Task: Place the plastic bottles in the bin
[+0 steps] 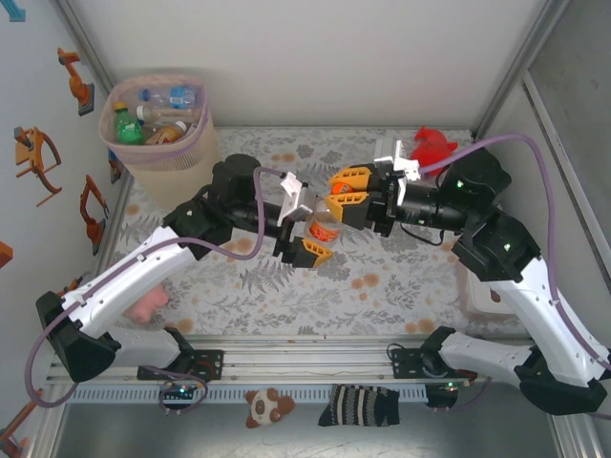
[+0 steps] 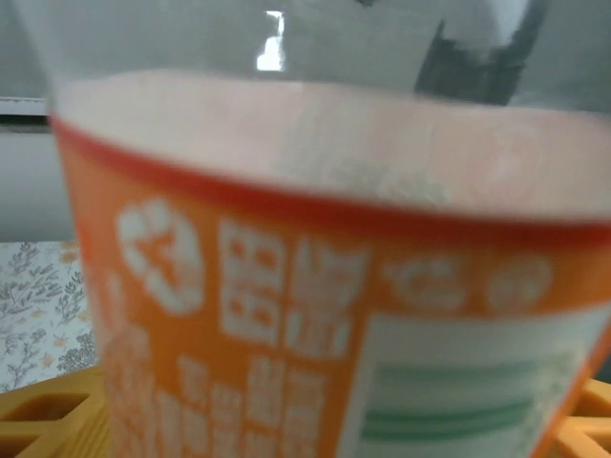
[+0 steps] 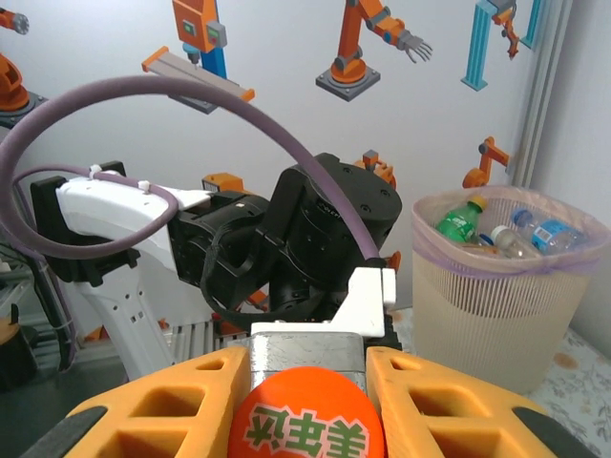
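Orange-labelled bottle (image 2: 286, 315), filling the left wrist view: clear plastic upper body, red band, orange wrap printed with white characters and a white panel with green stripes. In the top view the bottle (image 1: 325, 225) hangs above the middle of the table (image 1: 286, 296), between the two claws. Its round orange end, printed with green characters (image 3: 307, 425), lies at the bottom centre of the right wrist view.

Table: covered by a pale cloth with grey leaf and orange flower print, walled by plain white panels. One wall carries robot-arm stickers (image 3: 358, 48).

Bin (image 1: 181, 157), upper left of the top view: beige, tapered, finely ribbed, lined with a translucent pinkish bag. It holds a green bottle (image 1: 127, 129) and a clear blue-labelled bottle (image 1: 172, 95), among others.

Right gripper (image 1: 339, 194): orange honeycomb fingers clenched on the orange-labelled bottle.

Left gripper (image 1: 304, 227): fingers straddle the same bottle; whether they press on it cannot be told.

Red plush toy (image 1: 434, 148), upper right; pink plush toy (image 1: 148, 305), lower left.
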You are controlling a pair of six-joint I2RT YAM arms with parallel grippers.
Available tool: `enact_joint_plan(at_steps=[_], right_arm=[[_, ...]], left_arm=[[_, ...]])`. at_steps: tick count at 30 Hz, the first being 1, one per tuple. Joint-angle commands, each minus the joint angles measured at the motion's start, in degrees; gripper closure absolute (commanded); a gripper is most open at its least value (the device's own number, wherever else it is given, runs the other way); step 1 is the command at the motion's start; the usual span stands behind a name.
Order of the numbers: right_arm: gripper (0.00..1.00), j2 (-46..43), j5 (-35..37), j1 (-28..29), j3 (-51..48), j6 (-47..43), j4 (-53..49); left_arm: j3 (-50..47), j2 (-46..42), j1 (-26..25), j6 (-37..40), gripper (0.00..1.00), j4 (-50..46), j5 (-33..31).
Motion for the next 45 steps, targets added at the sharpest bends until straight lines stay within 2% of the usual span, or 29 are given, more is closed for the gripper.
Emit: enact_joint_plan(at_steps=[1,9,20,31,34,38,39,41,45], right_arm=[[0.80,-0.8,1.1,-0.2,1.3,1.0,1.6],[0.80,-1.1,1.3,-0.2,1.0,1.1,1.7],[0.80,-1.6,1.2,-0.2,0.4,1.5,1.9],[0.80,-1.8,1.5,-0.2,0.4,1.8,2.4],[0.69,-2.0,3.0,-0.2,0.4,1.6,1.8],[0.35,-2.4,6.1,-0.2,0.3,0.9,0.4],[0.31,-2.6,7.0,-0.2,0.3,0.7,0.0],[0.26,-3.1,9.2,-0.2,0.3,0.2,-0.9],[0.23,-4.5,14.2,-0.2,0.0,-0.8,-2.6]], left_arm=[[2.1,-0.4,-0.4,2.5,0.27,-0.7,0.0],[1.9,-1.8,-0.5,2.7,0.31,0.0,-0.7],[-0.4,-4.2,-0.6,1.3,0.29,4.8,-1.8],[0.2,-4.1,-0.6,1.7,0.46,3.6,-2.2],[0.6,-4.1,-0.6,1.7,0.47,2.7,-2.8],[1.1,-4.4,-0.4,1.8,0.47,1.4,-5.0],[1.3,-4.5,-0.2,2.0,0.47,0.6,-5.5],[1.7,-4.8,0.2,2.2,0.47,-0.7,-6.5],[2.4,-5.8,2.7,-1.2,0.47,-1.7,-9.9]])
